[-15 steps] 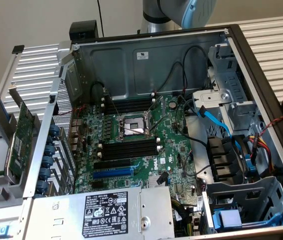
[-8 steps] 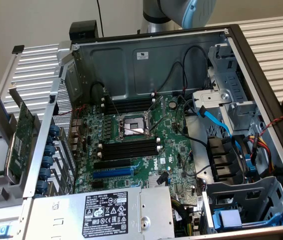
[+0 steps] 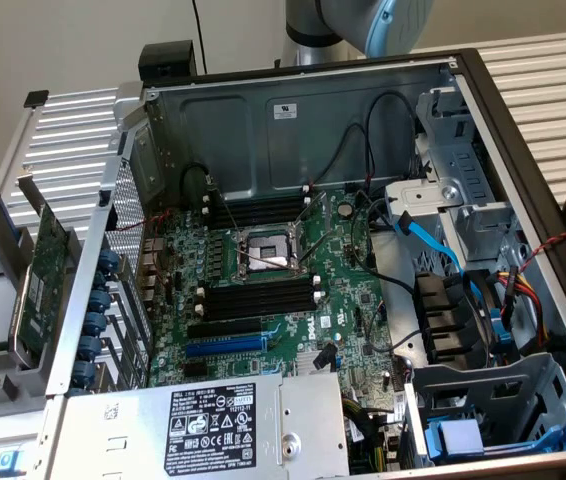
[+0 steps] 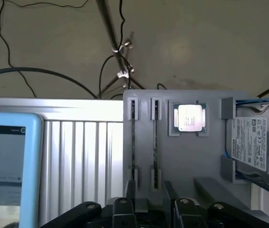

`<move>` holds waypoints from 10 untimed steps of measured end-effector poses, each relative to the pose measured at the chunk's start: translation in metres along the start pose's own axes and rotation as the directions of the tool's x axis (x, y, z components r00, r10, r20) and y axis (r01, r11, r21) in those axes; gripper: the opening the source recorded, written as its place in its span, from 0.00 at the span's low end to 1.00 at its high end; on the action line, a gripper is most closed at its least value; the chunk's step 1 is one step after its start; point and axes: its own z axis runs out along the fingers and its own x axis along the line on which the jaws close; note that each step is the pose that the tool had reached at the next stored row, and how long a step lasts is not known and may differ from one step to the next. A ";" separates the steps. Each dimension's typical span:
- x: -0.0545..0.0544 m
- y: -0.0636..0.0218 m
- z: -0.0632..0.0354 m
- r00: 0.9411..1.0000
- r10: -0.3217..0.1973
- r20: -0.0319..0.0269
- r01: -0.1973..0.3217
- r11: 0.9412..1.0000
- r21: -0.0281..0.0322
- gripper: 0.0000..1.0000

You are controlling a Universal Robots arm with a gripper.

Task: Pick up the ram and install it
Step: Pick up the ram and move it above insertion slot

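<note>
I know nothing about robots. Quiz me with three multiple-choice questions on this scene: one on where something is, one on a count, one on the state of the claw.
1. Where do the memory sticks stand?
A) in the grey tray, beside the processor chip
B) on the floor
C) on a shelf

2. How many sticks stand there?
A) one
B) two
C) four

3. The gripper is:
A) shut on a stick
B) open, holding nothing
C) holding the chip

Answers:
1 A, they stand on edge in the tray's brackets next to the chip.
2 B, two thin edges show side by side.
3 B, its fingers stand apart with nothing between them.
</note>
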 end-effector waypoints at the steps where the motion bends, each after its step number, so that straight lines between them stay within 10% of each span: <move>1: 0.000 0.0000 0.0018 1.000 -0.001 0.000 0.001 1.000 0.000 0.36; 10: 0.001 -0.0002 0.0181 1.000 -0.020 0.000 0.020 1.000 0.000 0.36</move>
